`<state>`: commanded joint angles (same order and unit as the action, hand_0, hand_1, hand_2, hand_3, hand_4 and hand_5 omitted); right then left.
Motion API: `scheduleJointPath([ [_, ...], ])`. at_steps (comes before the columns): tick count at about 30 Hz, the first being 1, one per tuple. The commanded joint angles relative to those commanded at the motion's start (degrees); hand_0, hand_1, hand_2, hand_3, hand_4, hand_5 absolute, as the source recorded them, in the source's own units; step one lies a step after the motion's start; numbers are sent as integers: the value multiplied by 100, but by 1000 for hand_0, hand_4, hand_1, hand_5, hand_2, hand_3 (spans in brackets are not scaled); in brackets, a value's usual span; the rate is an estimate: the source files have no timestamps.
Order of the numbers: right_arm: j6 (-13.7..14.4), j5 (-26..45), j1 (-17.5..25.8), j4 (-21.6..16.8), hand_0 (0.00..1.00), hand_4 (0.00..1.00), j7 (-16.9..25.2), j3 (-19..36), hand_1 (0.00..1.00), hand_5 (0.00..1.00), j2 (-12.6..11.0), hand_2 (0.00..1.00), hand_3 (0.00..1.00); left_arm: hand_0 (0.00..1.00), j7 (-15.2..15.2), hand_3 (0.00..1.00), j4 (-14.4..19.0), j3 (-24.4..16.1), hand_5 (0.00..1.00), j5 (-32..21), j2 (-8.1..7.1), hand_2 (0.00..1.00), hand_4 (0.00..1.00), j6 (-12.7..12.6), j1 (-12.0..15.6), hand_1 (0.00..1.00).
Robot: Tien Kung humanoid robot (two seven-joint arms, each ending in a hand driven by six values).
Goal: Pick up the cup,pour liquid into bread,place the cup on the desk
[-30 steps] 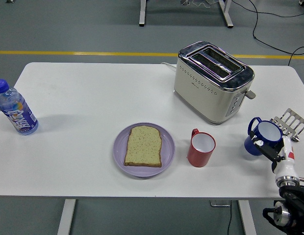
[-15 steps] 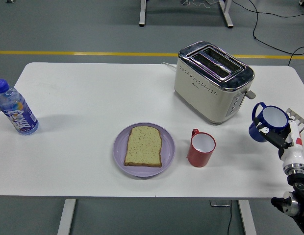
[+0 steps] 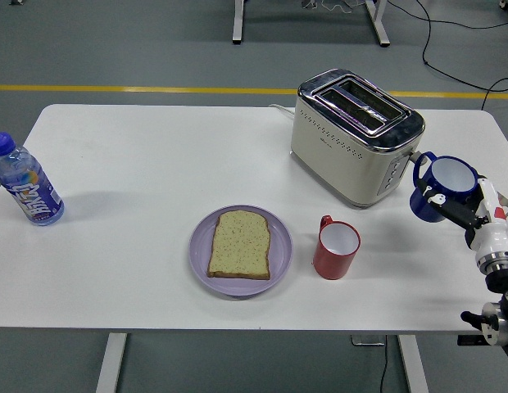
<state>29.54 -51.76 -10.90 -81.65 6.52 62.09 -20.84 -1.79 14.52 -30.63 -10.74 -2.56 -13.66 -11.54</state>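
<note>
I am seeing my right hand (image 3: 471, 214) gripping the blue cup (image 3: 441, 189) with its fingers closed around it. The cup is hanging above the table's (image 3: 156, 147) right part, just beside the toaster (image 3: 352, 135), and it is tilting a little with the handle toward the toaster. The slice of bread (image 3: 240, 243) is lying on the purple plate (image 3: 201, 254) near the front edge. A red mug (image 3: 335, 248) is standing just beside the plate. A water bottle (image 3: 24, 182) is standing at the far left.
</note>
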Motion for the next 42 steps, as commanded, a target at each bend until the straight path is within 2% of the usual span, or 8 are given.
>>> scheduleJointPath([
  [5, 80, -55, -121, -407, 397, 745, -472, -75, 430, 26, -80, 545, 572, 690, 10, 611, -1, 10, 998, -19, -8, 773, 396, 7, -6, 756],
  [9, 107, -15, -254, -589, 397, 745, -709, -171, 430, 26, -112, 545, 572, 690, 16, 611, -2, 19, 998, -31, -15, 773, 396, 10, -12, 756],
  [19, 76, -12, -644, -820, 407, 737, -1129, -532, 431, 2, -183, 547, 566, 690, 2, 611, 1, -5, 998, -4, -14, 773, 396, -6, -12, 756],
  [31, 13, 41, -1280, -906, 401, 740, -1359, -1182, 428, 2, -82, 544, 565, 690, -43, 611, 7, -95, 998, 139, -12, 773, 396, -33, 7, 756],
  [42, 10, 96, -1828, -716, 399, 742, -1417, -1678, 425, 2, 206, 542, 564, 690, -55, 611, 13, -118, 998, 185, -19, 773, 396, -40, 19, 756],
])
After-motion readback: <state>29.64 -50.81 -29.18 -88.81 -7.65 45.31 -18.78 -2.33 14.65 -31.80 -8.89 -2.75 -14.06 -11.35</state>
